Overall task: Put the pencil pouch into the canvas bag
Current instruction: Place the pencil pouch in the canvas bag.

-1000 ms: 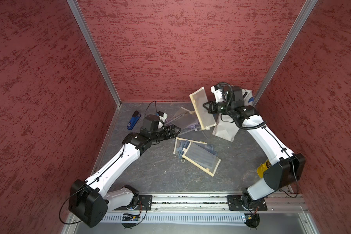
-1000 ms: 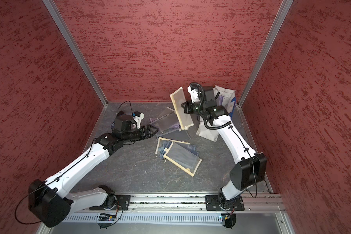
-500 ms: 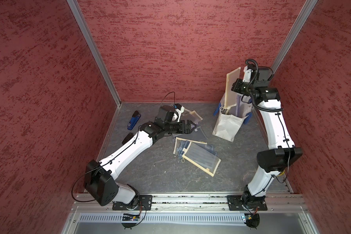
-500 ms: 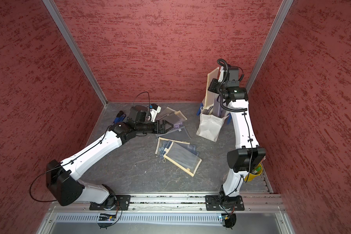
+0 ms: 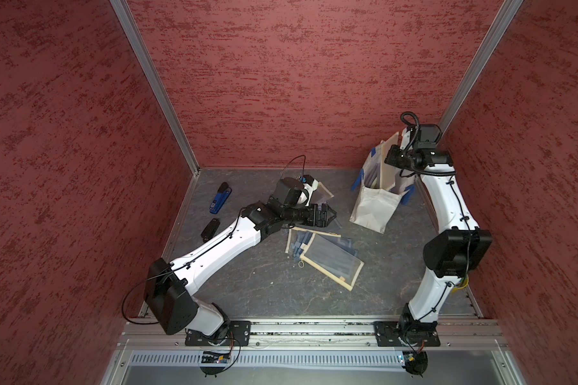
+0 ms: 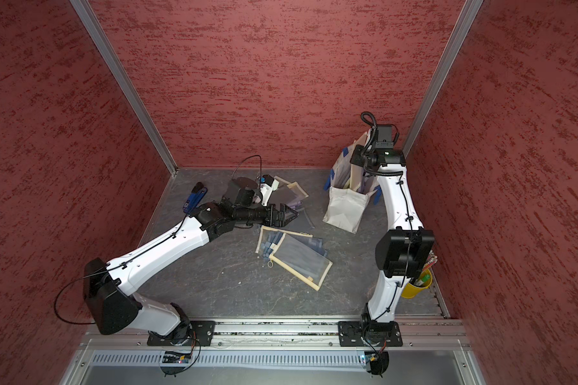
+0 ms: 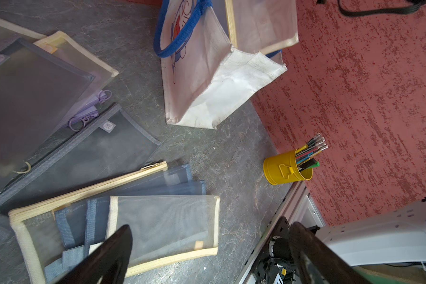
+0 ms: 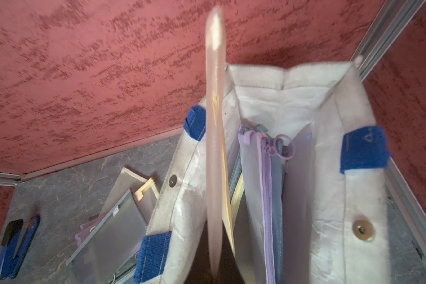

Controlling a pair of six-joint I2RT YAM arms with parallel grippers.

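Note:
The off-white canvas bag with blue handles stands open at the back right. My right gripper is above its mouth, shut on a cream-edged mesh pencil pouch that hangs upright, its lower part inside the bag. In the right wrist view this pencil pouch shows edge-on between the bag's rim and purple pouches lying inside. My left gripper is open and empty, well above the loose pouches on the table. Its fingers frame a cream-trimmed pouch.
Overlapping mesh pouches lie mid-table, and grey and purple ones lie behind the left gripper. A blue stapler and a small black object lie at the left edge. A yellow pencil cup stands behind the right arm.
The right arm carried the pouch from over the table's middle to above the bag, then lowered it into the mouth. The left gripper opened and moved right toward the pouch pile.

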